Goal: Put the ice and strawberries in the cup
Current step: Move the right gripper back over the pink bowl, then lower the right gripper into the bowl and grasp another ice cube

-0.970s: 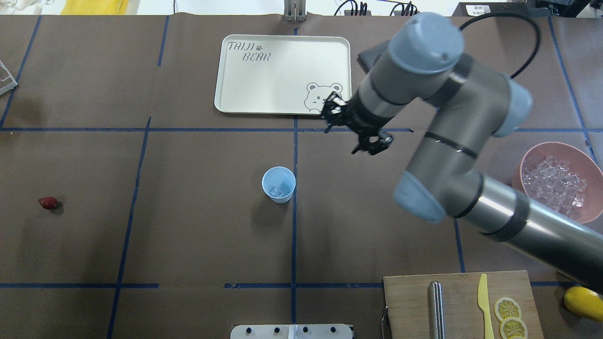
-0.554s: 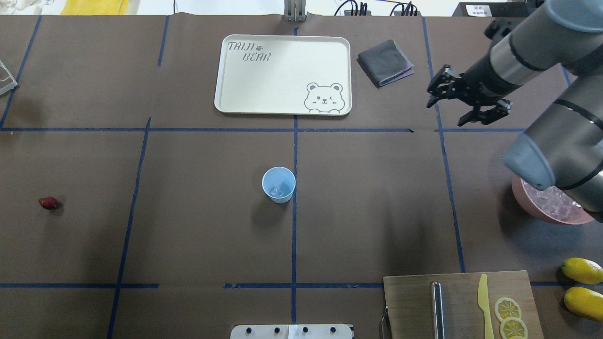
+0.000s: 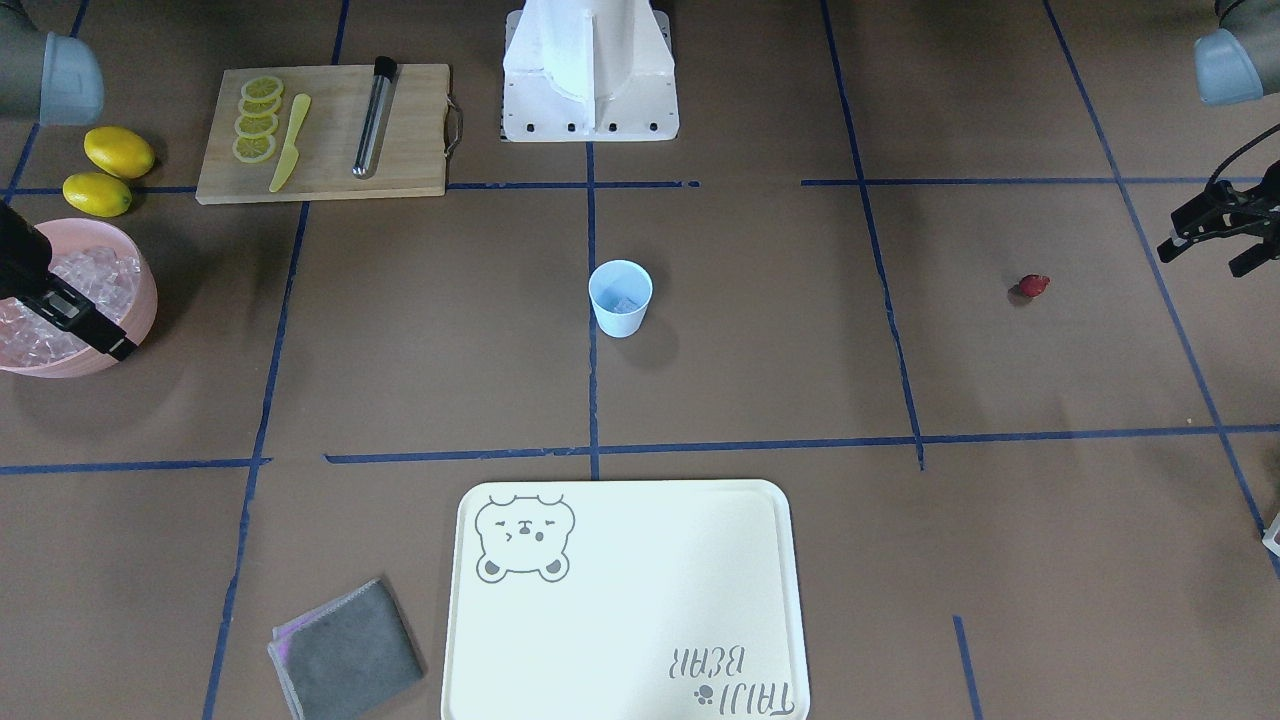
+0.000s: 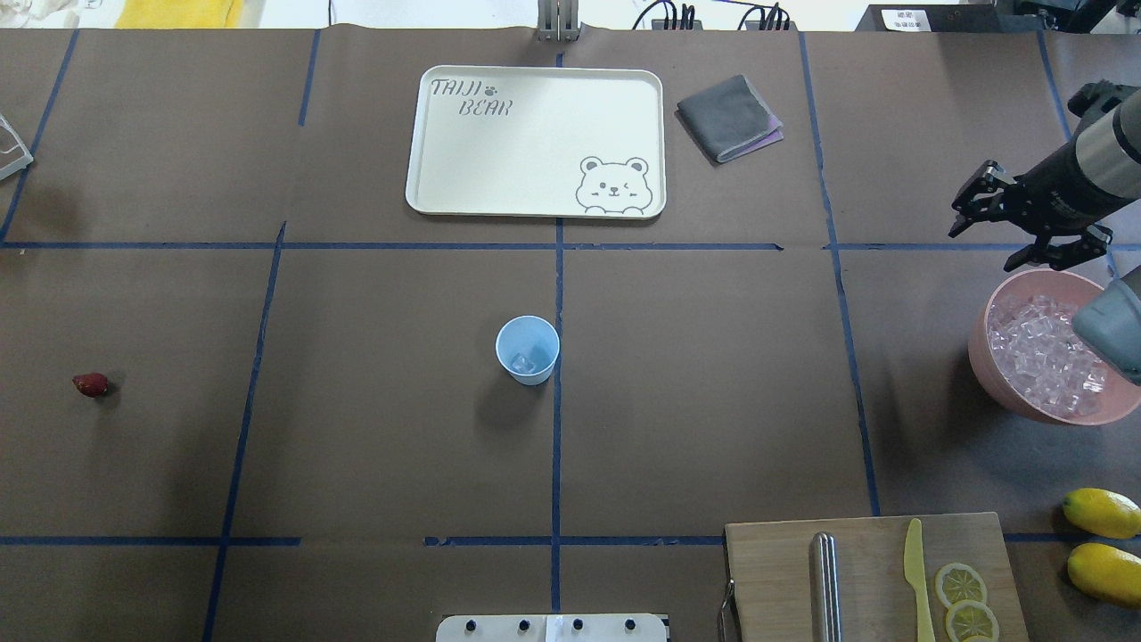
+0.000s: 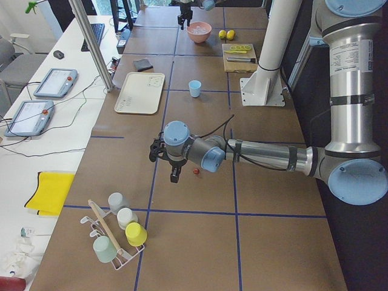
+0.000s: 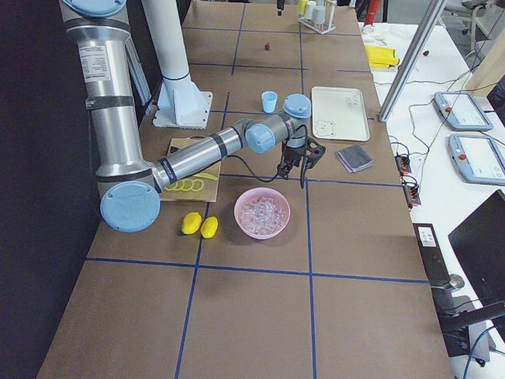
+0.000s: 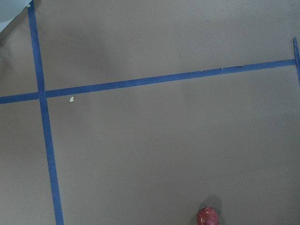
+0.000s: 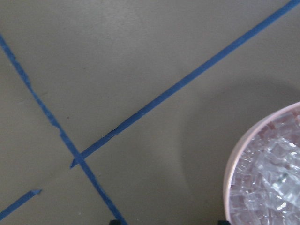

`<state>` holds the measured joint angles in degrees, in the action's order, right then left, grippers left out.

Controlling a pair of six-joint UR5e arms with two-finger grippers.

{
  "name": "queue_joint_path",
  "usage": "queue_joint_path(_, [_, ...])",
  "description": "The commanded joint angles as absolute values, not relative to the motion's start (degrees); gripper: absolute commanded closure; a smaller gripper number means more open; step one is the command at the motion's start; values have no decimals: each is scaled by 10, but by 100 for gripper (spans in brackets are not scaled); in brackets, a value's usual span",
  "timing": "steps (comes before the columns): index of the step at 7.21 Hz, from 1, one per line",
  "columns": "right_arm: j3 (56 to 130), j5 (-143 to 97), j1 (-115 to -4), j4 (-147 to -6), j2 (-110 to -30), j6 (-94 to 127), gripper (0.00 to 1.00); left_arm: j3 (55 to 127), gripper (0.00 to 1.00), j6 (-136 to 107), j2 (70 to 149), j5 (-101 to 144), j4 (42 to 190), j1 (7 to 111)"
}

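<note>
I see a brown-covered table [image 4: 713,401] crossed by blue tape lines. The right gripper [image 4: 988,241] hovers near the table's right end, just past the far rim of the pink bowl. Its jaws are spread wide and hold nothing. The left gripper [image 3: 1200,258] hangs over the table's left end. Its jaws are also parted and empty.

A cream tray [image 4: 535,143] printed with a bear lies at the middle of the far edge. A wooden cutting board [image 4: 775,571] sits at the near edge, toward the right corner. The pink bowl [image 4: 1000,394] stands by the right end, heaped with clear ice cubes [image 4: 1043,357].

The pale-blue cup [image 4: 528,349] stands upright at the table's centre, well apart from both grippers. The strawberry [image 4: 91,384], small and dark red, lies on the bare surface near the left end. It is close to the left gripper but not touching it, and it shows at the bottom edge of the left wrist view. One ice cube [image 4: 522,364] rests in the bottom of the cup.
</note>
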<state>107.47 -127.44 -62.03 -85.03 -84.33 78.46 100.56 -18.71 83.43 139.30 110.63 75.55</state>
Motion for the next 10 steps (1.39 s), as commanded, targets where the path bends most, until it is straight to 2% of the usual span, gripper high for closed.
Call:
queue_joint_path(1, [1078,-1260,-621,-846,-885,869,25,1006,0,-188,833,1393,1107,755])
queue_joint_path(2, [1078,-1239,-621,-835,-889,903,25,1009,0,-188,833,1393,1107,756])
queue_joint_path(3, [1078,-1238,-621,-797,-916,934,5,1011,0,-187,831,1393,1107,756])
queue_joint_path(4, [1075,-1238,-621,-767,-929,973,2,1011,0,-187,831,1392,1107,756])
queue_joint_path(8, [1070,-1221,-593,-716,-949,976,2,1010,0,-187,831,1391,1106,756])
queue_joint_path(10, [1060,-1206,-580,-715,-953,976,13,1010,0,-187,831,1392,1106,756])
